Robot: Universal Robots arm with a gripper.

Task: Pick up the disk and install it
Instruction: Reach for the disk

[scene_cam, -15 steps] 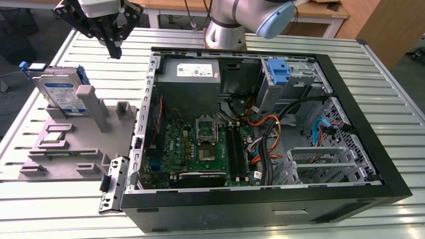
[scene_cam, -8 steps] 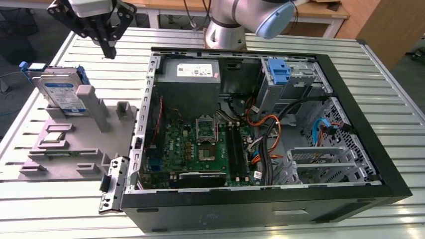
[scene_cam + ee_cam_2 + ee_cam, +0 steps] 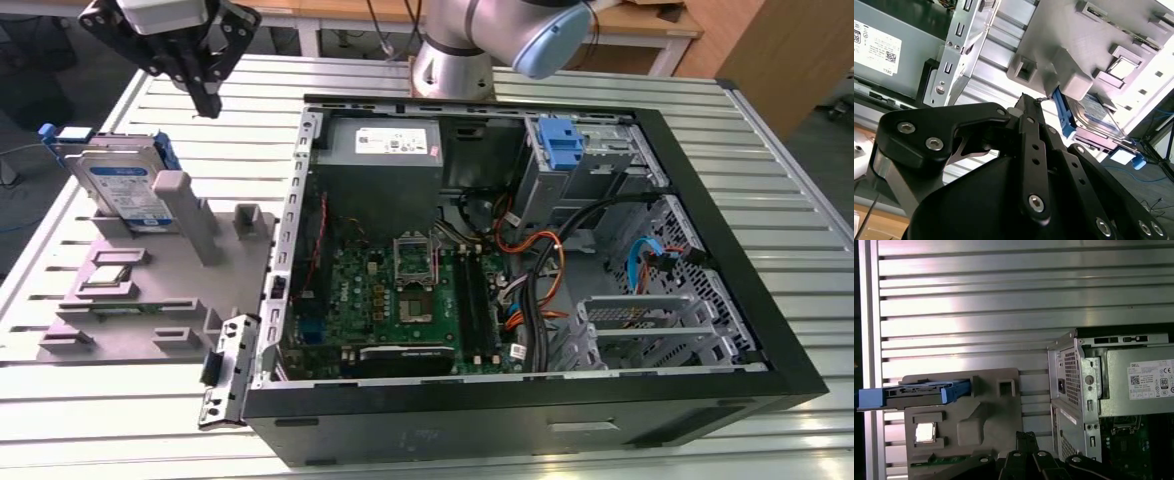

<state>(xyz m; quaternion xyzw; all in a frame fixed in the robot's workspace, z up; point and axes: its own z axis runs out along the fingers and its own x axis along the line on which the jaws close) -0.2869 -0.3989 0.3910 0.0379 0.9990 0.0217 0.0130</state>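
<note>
On a slatted metal table (image 3: 120,440): the disk (image 3: 127,190) upright on edge in a grey holder (image 3: 160,300), beside an open computer case (image 3: 774,350). White-and-blue label facing the exterior view. Edge-on in the first wrist view, the disk (image 3: 924,390) mostly blue frame. Higher up, well apart: the gripper (image 3: 207,105), clenched on nothing.

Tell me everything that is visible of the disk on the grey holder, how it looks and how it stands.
The disk is a flat silver rectangle, metal by its look, with a white-and-blue label and a blue plastic frame along its edges. It stands on edge, slightly tilted, in the grey holder at the exterior view's left, outside the computer case. The holder touches it; the gripper hangs above, apart from it.
</note>
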